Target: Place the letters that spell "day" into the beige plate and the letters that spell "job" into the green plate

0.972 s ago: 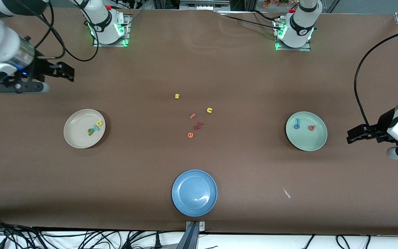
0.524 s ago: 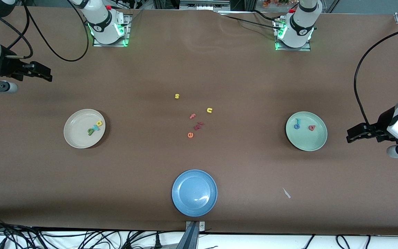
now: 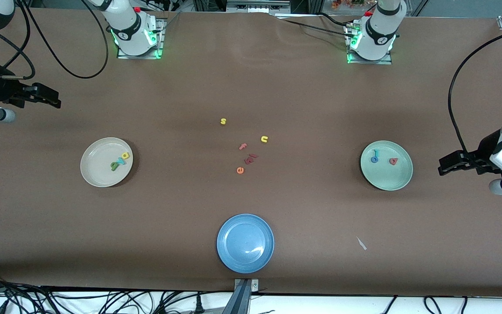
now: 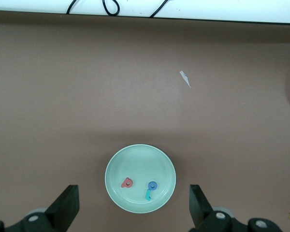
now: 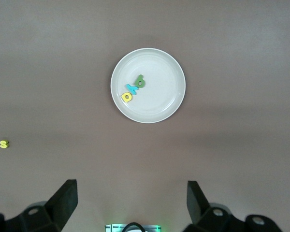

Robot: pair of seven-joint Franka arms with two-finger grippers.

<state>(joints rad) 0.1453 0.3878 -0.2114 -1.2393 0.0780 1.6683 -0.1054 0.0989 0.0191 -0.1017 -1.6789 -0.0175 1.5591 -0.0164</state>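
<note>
1. Beige plate (image 3: 106, 162), toward the right arm's end from the blue plate (image 3: 245, 243), holds your yellow, teal and olive letters (image 3: 118, 161); the green plate (image 3: 386, 165) holds j, o and the red-pink letter (image 3: 382, 158).
2. Your left gripper (image 4: 133, 205) hovers, fingers apart, above the green plate.
3. Your right gripper (image 5: 131, 203) hangs empty, fingers spread, near the beige plate.

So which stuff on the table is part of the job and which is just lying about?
Job:
- yellow, olive and teal letters in the beige plate
- teal, blue and red-pink letters in the green plate

Lying about:
- blue plate
- yellow s
- yellow n
- pink f
- orange e
</note>
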